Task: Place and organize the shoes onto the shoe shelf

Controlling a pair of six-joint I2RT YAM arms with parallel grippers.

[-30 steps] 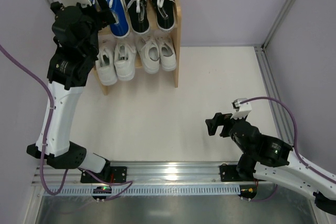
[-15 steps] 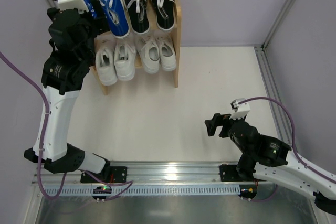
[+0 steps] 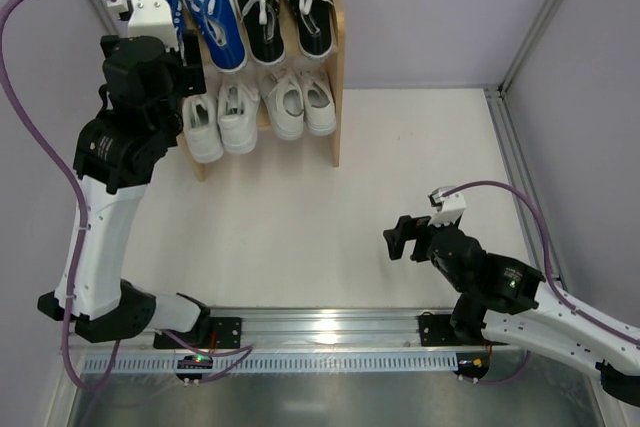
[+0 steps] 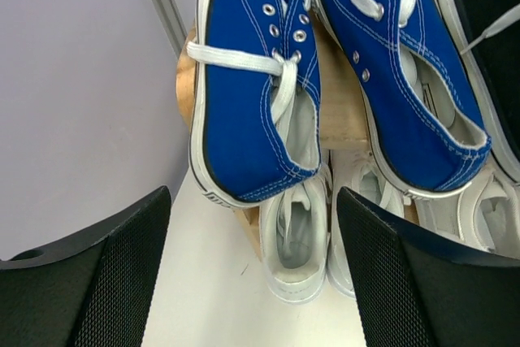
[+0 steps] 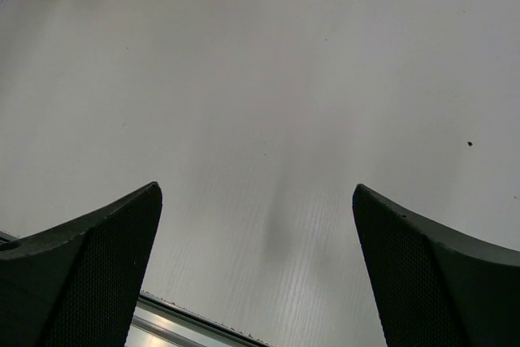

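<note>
Risk: leftmost blue shoe (image 4: 252, 95) overhangs the shoe shelf (image 4: 341, 111) edge.
My left gripper (image 4: 250, 197), wide and empty, hangs by its heel; a brush could tip it off.

I see the light wooden two-tier shoe shelf (image 3: 337, 77) standing at the far left of the white surface (image 3: 420, 167), against the back wall. On its top tier, the blue canvas sneaker pair (image 3: 214, 19) lies left of the black canvas sneaker pair (image 3: 262, 9). On the tier below, the left white sneaker pair (image 3: 238, 112) lies beside the right white sneaker pair (image 3: 285, 107). My left pincer (image 4: 253, 201) hangs just before the blue pair's heels. The right pincer (image 3: 400, 239) is well apart, at the near right.
</note>
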